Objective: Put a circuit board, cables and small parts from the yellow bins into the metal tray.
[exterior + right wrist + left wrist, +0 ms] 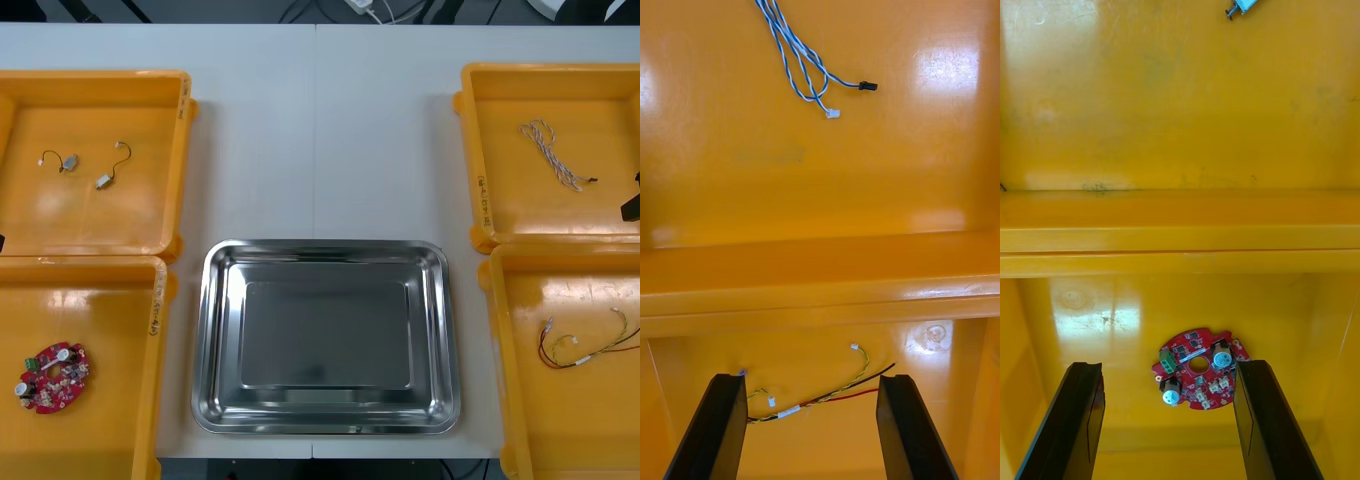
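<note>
Front view: blue-and-white cable (554,157) runs diagonally across its yellow bin (520,205).

No writing here can be read. In the front view, short dark handwritten marks run along the rims of three rectangular yellow plastic bins: the upper-left bin (185,100), the lower-left bin (157,310) and the upper-right bin (480,200). All are too small to make out. In the left wrist view, a faint dark mark (1094,186) at centre left on a bin wall is just as unreadable.
</note>
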